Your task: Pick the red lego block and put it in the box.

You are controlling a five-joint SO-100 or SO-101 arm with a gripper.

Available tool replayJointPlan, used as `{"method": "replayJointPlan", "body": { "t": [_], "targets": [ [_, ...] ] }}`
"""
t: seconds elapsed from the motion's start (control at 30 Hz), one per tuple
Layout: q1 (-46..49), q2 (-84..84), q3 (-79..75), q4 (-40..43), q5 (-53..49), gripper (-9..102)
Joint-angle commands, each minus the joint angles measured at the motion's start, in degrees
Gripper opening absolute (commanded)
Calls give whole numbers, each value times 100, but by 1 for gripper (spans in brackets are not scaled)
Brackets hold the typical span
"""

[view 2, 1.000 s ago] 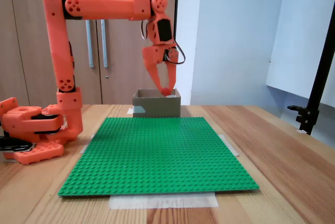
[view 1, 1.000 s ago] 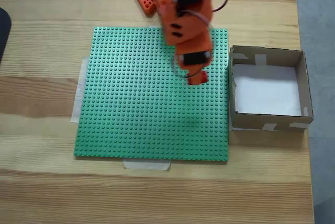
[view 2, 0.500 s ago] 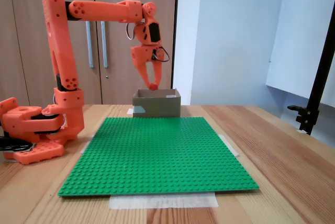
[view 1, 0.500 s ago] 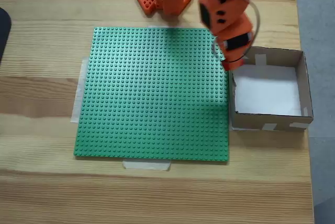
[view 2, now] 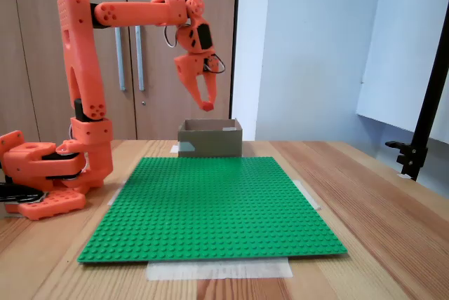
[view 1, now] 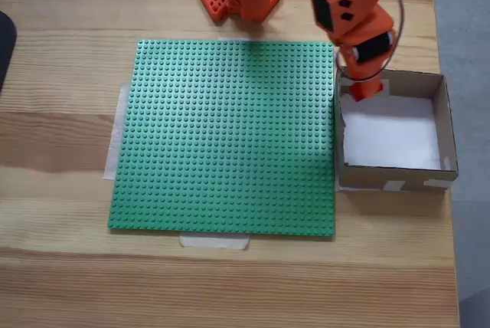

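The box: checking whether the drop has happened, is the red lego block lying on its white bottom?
No, the box shows a bare white bottom in the fixed view from above.

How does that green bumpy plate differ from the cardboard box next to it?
The green plate is flat, thin and covered in studs; the cardboard box has raised brown walls around a plain white bottom. The plate is much wider than the box. Both are square and sit on the wooden table, side by side.

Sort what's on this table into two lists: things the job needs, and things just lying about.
Needed for the job:
red brick, held in the pincer
cardboard box

Just lying about:
green baseplate
tape strips under the baseplate
black stand
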Motion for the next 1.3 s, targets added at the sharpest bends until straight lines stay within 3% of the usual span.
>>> {"method": "replayJointPlan", "body": {
  "t": [0.0, 0.73, 1.27],
  "targets": [
    [-79, -149, -536, 79, 26, 6],
    [-659, -1890, -1679, 18, 132, 6],
    [-677, -2118, -1705, -105, 176, 9]
  ]
}}
